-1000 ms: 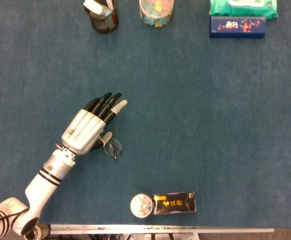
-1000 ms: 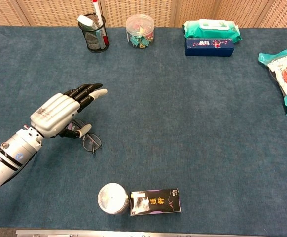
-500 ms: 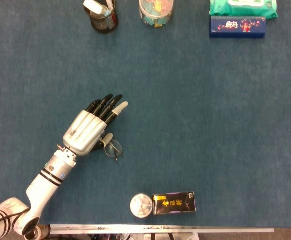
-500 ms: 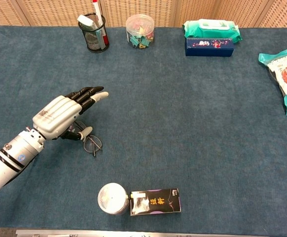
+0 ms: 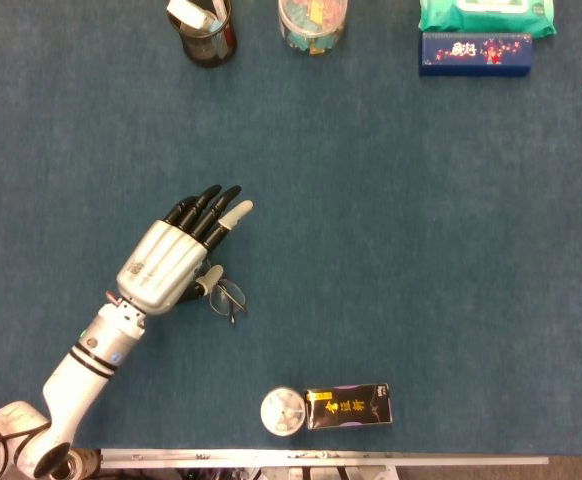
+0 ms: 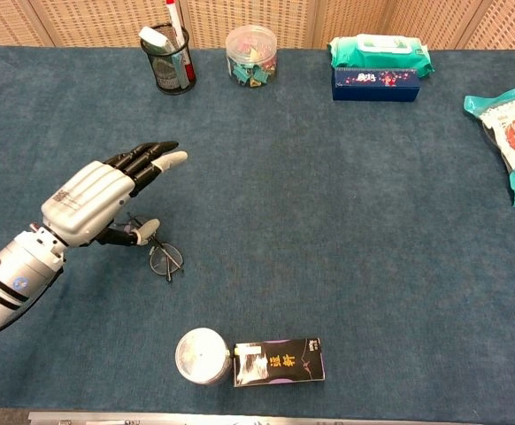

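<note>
Left hand [image 5: 171, 258] hangs flat over the blue table [image 5: 391, 220], palm down, fingers stretched out and close side by side, pointing up and to the right in the head view; it holds nothing. Only this arm shows; the right hand appears in neither view, so the left is the nearer one by default.

Just under its thumb side lie the glasses [image 5: 226, 297], folded, flat on the cloth. From the hand's middle they lie to the right and a little toward the near edge, partly tucked beneath the palm; the thumb tip [image 6: 148, 227] sits right at the frame, though whether it touches I cannot tell. In the chest view one lens [image 6: 166, 260] is clear of the hand. Their long axis seems to run roughly across the line of the fingers.
</note>
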`<state>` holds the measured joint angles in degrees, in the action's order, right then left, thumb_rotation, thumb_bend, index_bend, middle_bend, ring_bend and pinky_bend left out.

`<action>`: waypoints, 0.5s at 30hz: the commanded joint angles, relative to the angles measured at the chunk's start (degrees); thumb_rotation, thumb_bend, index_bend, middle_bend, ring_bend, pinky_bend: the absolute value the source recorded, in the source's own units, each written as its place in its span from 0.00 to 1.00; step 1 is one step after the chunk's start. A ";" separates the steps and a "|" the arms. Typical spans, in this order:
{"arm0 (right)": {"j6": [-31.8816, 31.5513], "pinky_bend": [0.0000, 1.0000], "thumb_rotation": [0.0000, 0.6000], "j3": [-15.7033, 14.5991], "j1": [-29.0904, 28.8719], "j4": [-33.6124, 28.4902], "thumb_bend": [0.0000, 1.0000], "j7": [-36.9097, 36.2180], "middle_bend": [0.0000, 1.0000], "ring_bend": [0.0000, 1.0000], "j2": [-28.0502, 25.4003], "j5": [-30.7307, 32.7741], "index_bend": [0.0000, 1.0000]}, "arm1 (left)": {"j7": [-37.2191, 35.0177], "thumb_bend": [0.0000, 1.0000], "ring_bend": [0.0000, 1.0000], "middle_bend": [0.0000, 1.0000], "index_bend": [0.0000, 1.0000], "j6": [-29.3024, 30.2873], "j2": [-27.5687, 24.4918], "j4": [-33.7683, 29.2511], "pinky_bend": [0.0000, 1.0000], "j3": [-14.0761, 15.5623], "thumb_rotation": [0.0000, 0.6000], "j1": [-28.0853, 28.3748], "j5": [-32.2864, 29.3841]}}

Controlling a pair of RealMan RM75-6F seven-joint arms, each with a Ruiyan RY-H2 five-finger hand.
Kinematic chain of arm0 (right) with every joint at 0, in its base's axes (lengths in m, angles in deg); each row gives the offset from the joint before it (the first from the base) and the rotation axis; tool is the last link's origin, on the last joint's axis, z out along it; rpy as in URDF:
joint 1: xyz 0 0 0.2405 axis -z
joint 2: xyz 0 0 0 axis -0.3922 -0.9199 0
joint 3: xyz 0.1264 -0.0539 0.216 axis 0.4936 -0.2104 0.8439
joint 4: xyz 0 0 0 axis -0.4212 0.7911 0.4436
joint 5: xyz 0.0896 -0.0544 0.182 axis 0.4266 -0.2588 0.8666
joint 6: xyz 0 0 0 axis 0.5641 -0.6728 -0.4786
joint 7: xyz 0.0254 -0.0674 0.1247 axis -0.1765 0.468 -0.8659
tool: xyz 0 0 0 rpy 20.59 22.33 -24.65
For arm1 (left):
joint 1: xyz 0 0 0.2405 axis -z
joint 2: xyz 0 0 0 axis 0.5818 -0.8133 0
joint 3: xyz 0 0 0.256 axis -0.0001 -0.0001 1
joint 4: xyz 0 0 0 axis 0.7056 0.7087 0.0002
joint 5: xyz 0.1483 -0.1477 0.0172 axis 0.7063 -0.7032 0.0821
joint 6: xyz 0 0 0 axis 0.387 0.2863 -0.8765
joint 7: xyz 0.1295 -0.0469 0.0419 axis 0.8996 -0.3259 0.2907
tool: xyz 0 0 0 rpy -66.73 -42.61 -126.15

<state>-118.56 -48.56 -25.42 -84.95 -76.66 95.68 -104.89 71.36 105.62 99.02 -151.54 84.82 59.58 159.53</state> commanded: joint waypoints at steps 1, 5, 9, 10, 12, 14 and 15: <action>0.03 0.30 1.00 -0.09 -0.02 -0.06 0.21 0.20 0.42 0.31 0.07 -0.15 0.29 | 2.26 0.36 0.01 0.00 0.00 3.00 -4.85 -5.91 0.17 0.18 1.00 -0.99 1.31; 0.19 0.30 1.00 -0.24 -0.08 -0.14 0.21 0.72 0.42 0.31 0.30 -0.31 0.29 | 3.05 0.36 0.01 0.00 0.00 5.10 -10.56 -11.29 0.17 0.28 1.00 -1.76 1.98; 0.92 0.30 1.00 -0.41 -0.36 -0.18 0.21 1.77 0.42 0.31 0.70 -0.29 0.29 | 1.50 0.36 0.02 0.00 0.00 6.29 -18.51 -16.99 0.18 0.67 1.00 -2.48 1.84; 1.09 0.30 1.00 -0.45 -0.42 -0.16 0.21 2.04 0.42 0.31 0.82 -0.28 0.29 | 1.07 0.36 0.03 0.00 0.00 6.58 -20.25 -18.13 0.19 0.75 1.00 -2.75 1.63; 1.58 0.30 1.00 -0.53 -0.61 -0.12 0.21 2.77 0.42 0.31 1.16 -0.18 0.29 | -0.04 0.36 0.04 0.00 0.00 7.65 -24.06 -20.57 0.22 0.79 1.00 -3.58 1.09; 2.09 0.30 1.00 -0.58 -0.79 -0.05 0.21 3.52 0.42 0.31 1.48 0.00 0.29 | -0.80 0.36 0.04 0.00 0.00 8.99 -26.96 -22.23 0.24 0.70 1.00 -4.50 0.68; 2.44 0.30 1.00 -0.63 -0.92 0.02 0.21 4.09 0.42 0.31 1.71 0.11 0.29 | -1.24 0.36 0.05 0.01 0.00 9.88 -28.76 -23.14 0.24 0.70 1.00 -5.17 0.43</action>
<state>-116.49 -49.13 -26.16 -85.02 -73.05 97.11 -104.93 71.63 113.21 74.37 -171.59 85.44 56.10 160.67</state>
